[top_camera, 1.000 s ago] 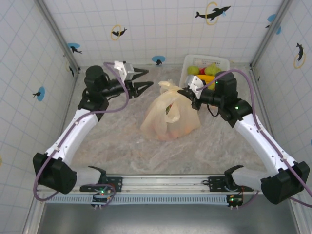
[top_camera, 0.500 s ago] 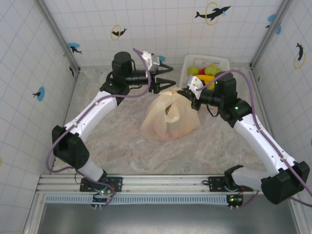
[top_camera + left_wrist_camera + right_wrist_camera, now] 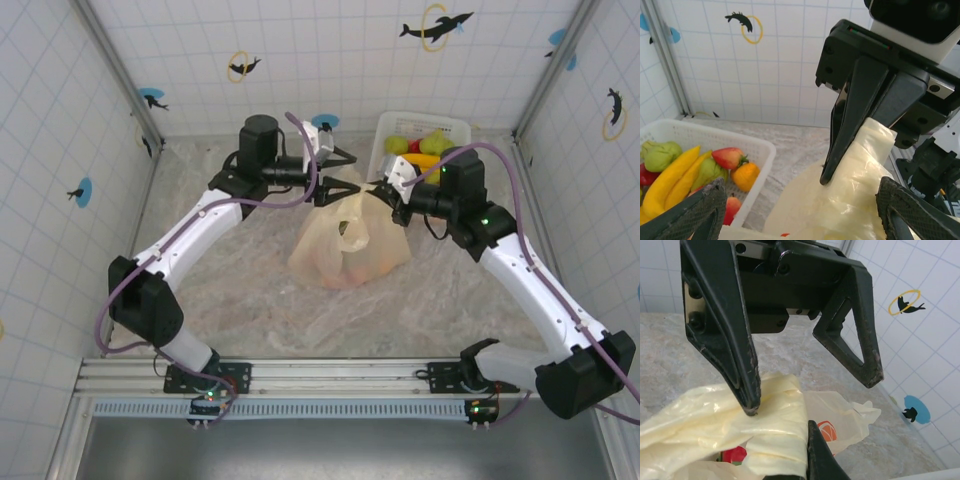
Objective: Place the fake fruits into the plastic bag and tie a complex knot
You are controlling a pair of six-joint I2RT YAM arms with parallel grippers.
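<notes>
The plastic bag point(image 3: 350, 245) stands mid-table with fake fruits inside; one red fruit point(image 3: 735, 455) shows through its mouth. My right gripper point(image 3: 384, 192) is shut on a raised cream handle point(image 3: 780, 430) at the bag's top, with one finger hidden behind the plastic. My left gripper point(image 3: 344, 173) is open at the same spot from the other side. In the left wrist view that handle point(image 3: 860, 170) lies between its wide-spread fingers point(image 3: 910, 210). In the right wrist view, one left fingertip point(image 3: 751, 402) touches the handle. The second handle point(image 3: 855, 415) hangs loose. No knot is visible.
A white basket point(image 3: 402, 123) at the back right holds more fake fruits: a banana point(image 3: 670, 175), a green pear point(image 3: 660, 155), a red one point(image 3: 727, 157) and an orange point(image 3: 745, 176). Tiled walls close three sides. Marble tabletop point(image 3: 230, 280) lies bare left of the bag.
My left arm has swung from the back left over to the bag's top, its open jaws now straddling the handle. The right arm and the bag have stayed put.
</notes>
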